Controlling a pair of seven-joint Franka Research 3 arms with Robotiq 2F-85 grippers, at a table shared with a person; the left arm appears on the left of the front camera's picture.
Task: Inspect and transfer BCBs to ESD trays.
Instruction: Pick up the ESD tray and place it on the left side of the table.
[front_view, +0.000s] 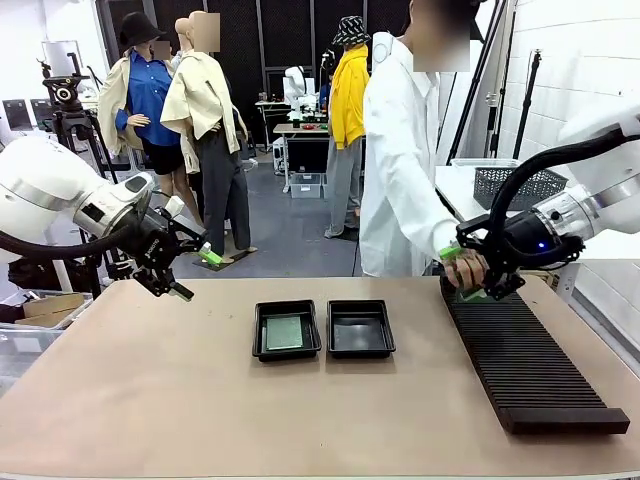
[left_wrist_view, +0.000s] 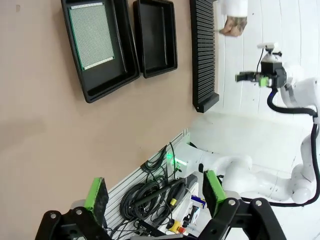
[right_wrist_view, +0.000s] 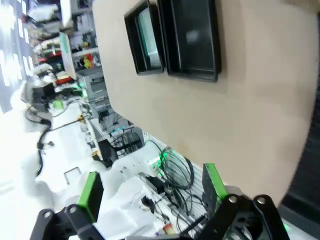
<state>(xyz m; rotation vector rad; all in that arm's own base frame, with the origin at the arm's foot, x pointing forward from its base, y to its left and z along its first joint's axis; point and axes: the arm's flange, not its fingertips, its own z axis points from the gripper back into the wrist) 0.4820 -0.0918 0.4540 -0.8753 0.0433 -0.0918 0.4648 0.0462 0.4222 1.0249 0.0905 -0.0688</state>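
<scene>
Two black ESD trays lie side by side at the table's middle. The left tray (front_view: 262, 343) (left_wrist_view: 107, 86) (right_wrist_view: 131, 37) holds one green BCB (front_view: 285, 332) (left_wrist_view: 91, 35) (right_wrist_view: 150, 35) flat on its floor. The right tray (front_view: 361, 328) (left_wrist_view: 156, 37) (right_wrist_view: 192, 35) has nothing in it. My left gripper (front_view: 197, 275) (left_wrist_view: 155, 192) hovers open above the table's far left, well away from the trays. My right gripper (front_view: 460, 273) (left_wrist_view: 248, 77) (right_wrist_view: 150, 190) is open over the far end of the ribbed rack, with nothing between its fingers. The person's hand (front_view: 467, 268) (left_wrist_view: 232, 25) is at that same rack end.
A long black slotted rack (front_view: 520, 360) (left_wrist_view: 204, 50) runs along the table's right side. A person in a white coat (front_view: 400, 170) stands at the far edge. A grey mesh basket (front_view: 515, 185) sits on a side table behind. Bare tabletop (front_view: 150, 400) spreads at front and left.
</scene>
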